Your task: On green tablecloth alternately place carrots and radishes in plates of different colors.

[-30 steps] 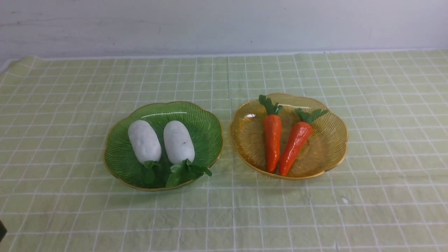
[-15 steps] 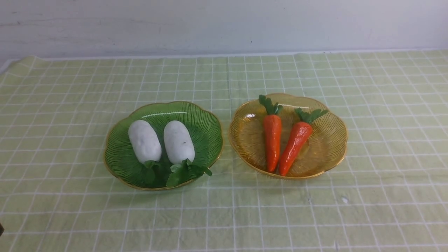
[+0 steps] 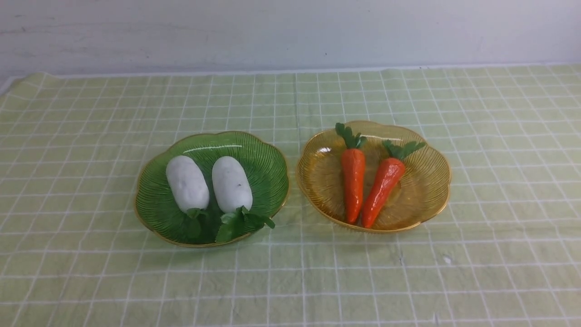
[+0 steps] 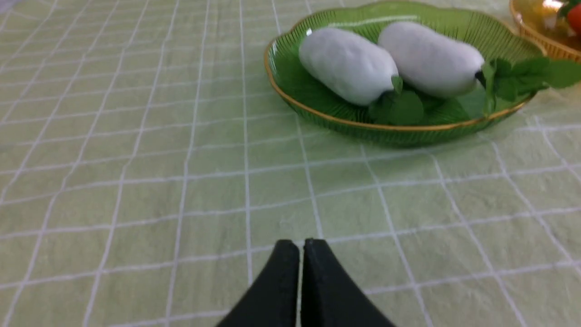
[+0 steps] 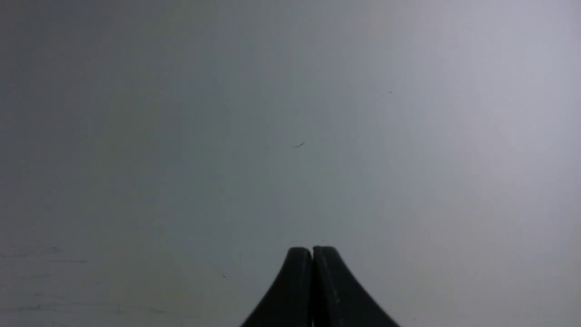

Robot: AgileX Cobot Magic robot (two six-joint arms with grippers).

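1. The green tablecloth (image 3: 290,281) covers the counter; a pale wall (image 3: 290,32) stands behind.
2. The green plate (image 3: 272,159) sits on the left. Two white radishes (image 3: 187,183) lie side by side in it, leaves toward the near edge.
3. The yellow plate (image 3: 429,181) sits just beside it. Two carrots (image 3: 353,184) lie in it, tips close together, leaves toward the wall.
4. The left end effector (image 4: 302,247) is closed tight, holding nothing. It hangs over bare cloth, near the green plate, not touching.
5. The right end effector (image 5: 312,254) is closed tight, holding nothing; only grey blur shows past it.
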